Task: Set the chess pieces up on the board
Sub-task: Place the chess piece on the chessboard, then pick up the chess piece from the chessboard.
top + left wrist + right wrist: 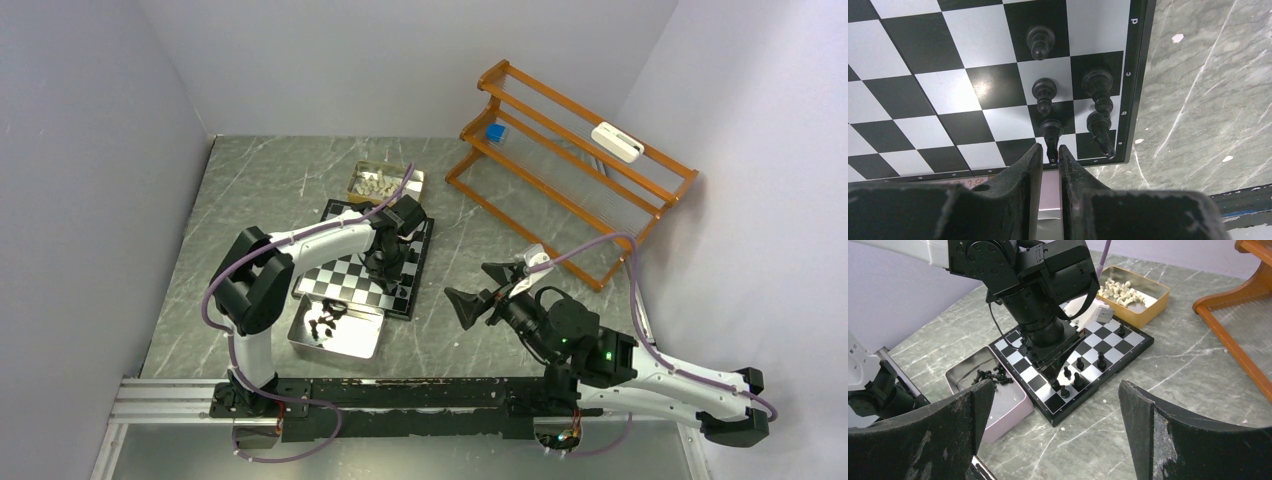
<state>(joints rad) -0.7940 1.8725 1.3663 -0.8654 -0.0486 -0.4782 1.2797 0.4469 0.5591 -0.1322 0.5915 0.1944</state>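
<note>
The chequered board [340, 280] lies left of centre on the table. Several black chess pieces [1044, 95] stand in its near right corner, three pawns and two taller pieces [1098, 87]. My left gripper [1050, 150] points down over that corner. Its jaws stand a narrow way apart on either side of the head of the nearest pawn [1050, 131], which stands on the board, with a sliver of gap at the left finger. My right gripper [480, 290] hovers wide open and empty over the table right of the board [1118, 342].
A silver tray [350, 345] with loose black pieces [325, 318] sits against the board's near edge. A gold tin [412, 178] of cream-white pieces [1120, 290] stands behind the board. An orange wooden rack [570, 170] at the back right holds a blue block [494, 131] and a white device [616, 141].
</note>
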